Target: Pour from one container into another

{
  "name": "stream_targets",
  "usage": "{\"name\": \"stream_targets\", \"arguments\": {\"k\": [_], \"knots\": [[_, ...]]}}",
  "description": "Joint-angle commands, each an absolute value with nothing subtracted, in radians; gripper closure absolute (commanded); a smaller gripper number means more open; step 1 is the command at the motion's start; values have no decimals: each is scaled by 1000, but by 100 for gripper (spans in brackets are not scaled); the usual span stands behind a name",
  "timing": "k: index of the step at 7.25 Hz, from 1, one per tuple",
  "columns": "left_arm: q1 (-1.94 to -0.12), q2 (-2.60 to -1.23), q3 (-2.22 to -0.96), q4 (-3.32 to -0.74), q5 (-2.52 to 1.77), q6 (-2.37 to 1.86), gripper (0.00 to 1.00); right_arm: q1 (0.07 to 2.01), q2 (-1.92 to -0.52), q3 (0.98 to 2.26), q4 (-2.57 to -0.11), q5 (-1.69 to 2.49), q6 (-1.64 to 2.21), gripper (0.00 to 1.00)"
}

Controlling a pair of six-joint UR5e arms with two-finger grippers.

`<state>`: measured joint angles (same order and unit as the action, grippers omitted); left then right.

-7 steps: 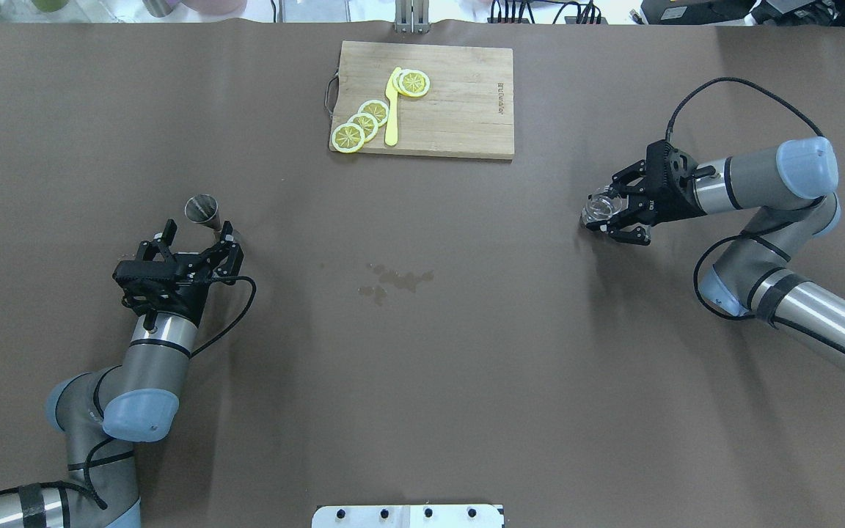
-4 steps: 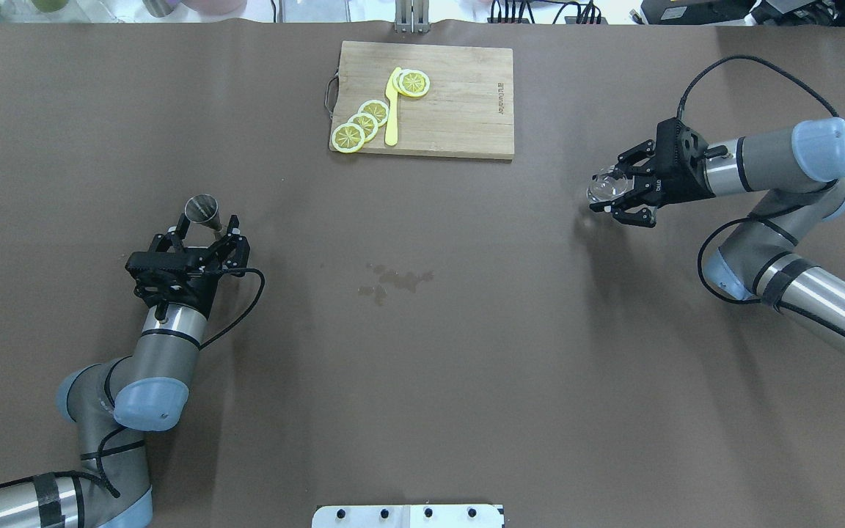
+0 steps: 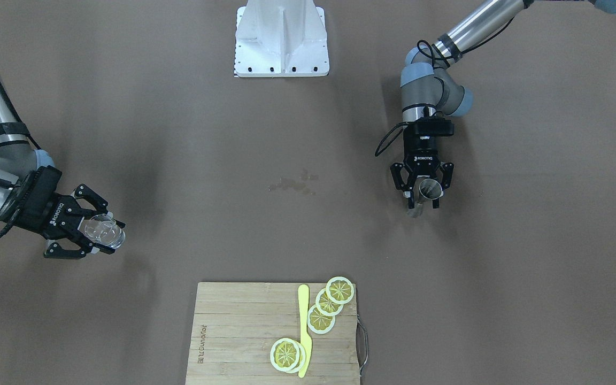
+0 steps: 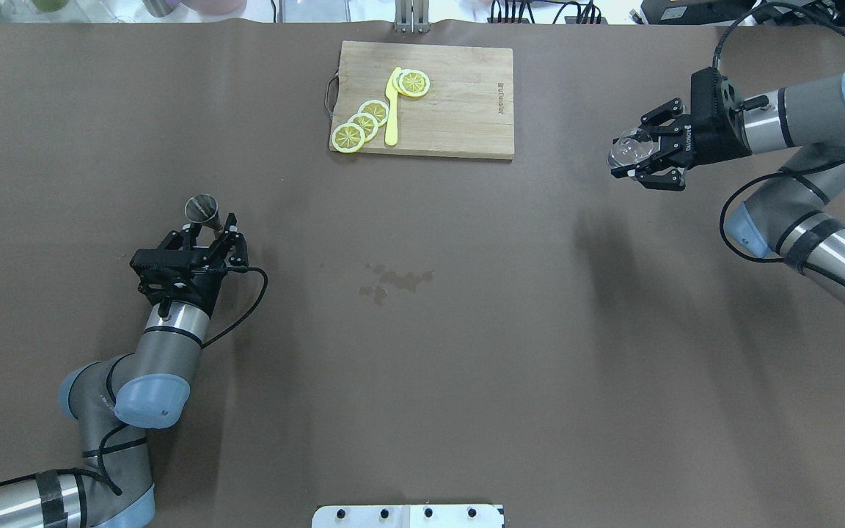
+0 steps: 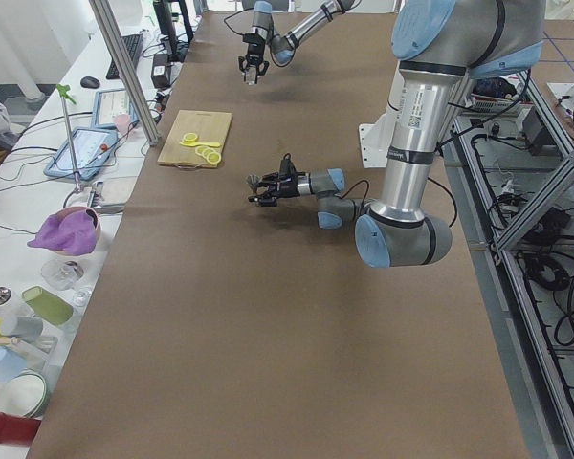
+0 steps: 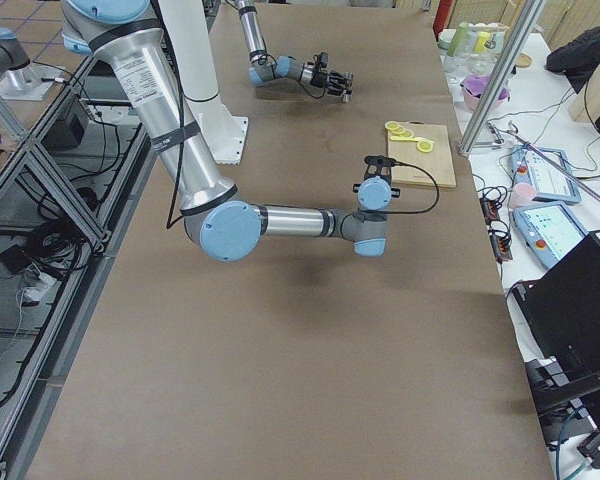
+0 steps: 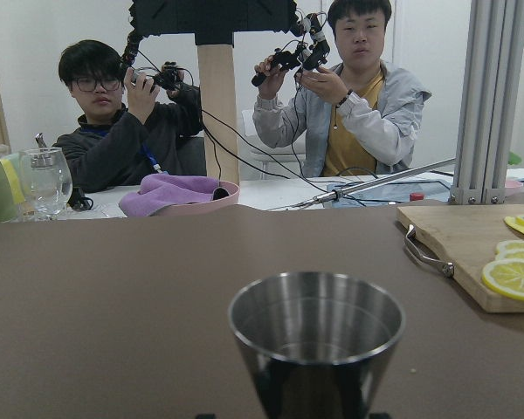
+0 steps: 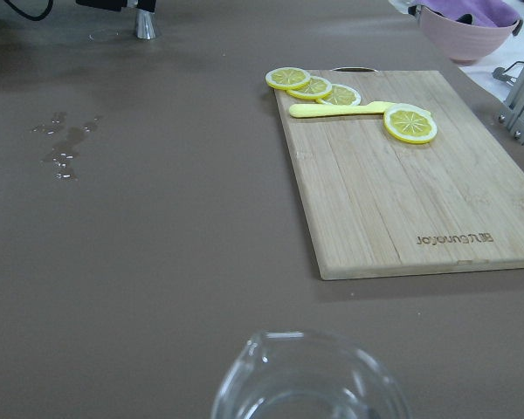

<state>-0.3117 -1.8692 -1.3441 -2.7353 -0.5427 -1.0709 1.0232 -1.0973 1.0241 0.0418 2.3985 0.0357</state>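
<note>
Wet patch: nearest us, a few dark drops (image 4: 395,279) lie on the brown tabletop (image 4: 466,381), between the two arms.
Left gripper: the left gripper (image 4: 210,229) sits low over the tabletop with its jaws apart, one on each side of the jigger. We see no squeeze on it.
Jigger: the steel jigger (image 4: 202,207) stands upright on the tabletop, mouth up. We cannot tell whether anything is in it.
Right gripper: the right gripper (image 4: 639,160) is clamped on the glass and held clear above the tabletop, well apart from the jigger.
Glass: the small clear glass (image 4: 628,149) sits mouth up between those fingers. We cannot make out what it contains.
Cutting board: farthest off is a wooden cutting board (image 4: 459,110) carrying lemon slices (image 4: 348,137) and a yellow knife (image 4: 392,110). Both are untouched.
Done: we judge the glass secured and lifted, and the jigger bracketed for a grasp.
Left: the jigger is not yet gripped, the two vessels are not yet brought together, and nothing is tipped. So the pour itself lies ahead, and we are early in the task.
</note>
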Motion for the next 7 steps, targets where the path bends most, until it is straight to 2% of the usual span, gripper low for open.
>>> {"name": "stream_targets", "arguments": {"k": [1, 2, 4, 5, 7], "knots": [[-314, -1870, -1354, -2735, -545, -1066, 83, 1048, -1098, 1048, 23, 2421, 37, 100], [-316, -1870, -1367, -2735, -545, -1065, 100, 1048, -1097, 1054, 23, 2434, 37, 100], [-337, -1870, -1393, -2724, -593, -902, 100, 1072, -1092, 1099, -42, 2462, 37, 100], [-371, -1870, -1417, -2730, -594, -544, 100, 1078, -1092, 1139, -87, 2476, 37, 100], [-386, -1881, -1437, -2866, -688, -500, 100, 1078, -1092, 1211, -179, 2480, 37, 100]]}}
